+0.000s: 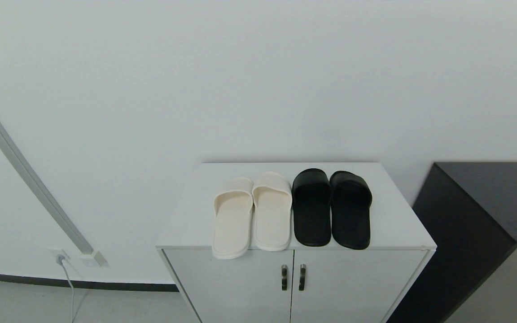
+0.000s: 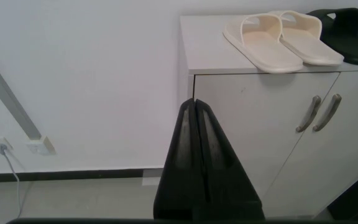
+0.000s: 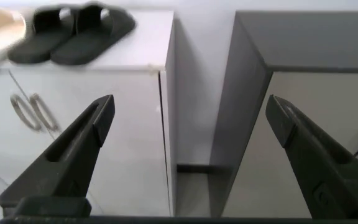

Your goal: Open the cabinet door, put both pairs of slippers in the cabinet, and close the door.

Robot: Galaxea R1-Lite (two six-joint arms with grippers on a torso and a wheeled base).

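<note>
A white two-door cabinet [image 1: 357, 291] is seen against a pale wall. Both doors are shut, and two vertical metal bar handles [image 1: 284, 277] are set side by side at the middle seam. On the cabinet's top, a pair of cream moulded open-toe slippers [image 1: 251, 215] is laid left of centre, toes toward the wall, with one heel slightly overhanging the front edge. A pair of black moulded slippers [image 1: 332, 208] is laid just beside them, right of centre. The left end effector [image 2: 195, 106] is held low off the cabinet's left front corner, its fingers pressed together with nothing between them. The right end effector [image 3: 190, 106] is held off the cabinet's right front corner, its fingers spread wide and nothing gripped. A dark grey cabinet [image 1: 487, 202] is stood to the white cabinet's right.
</note>
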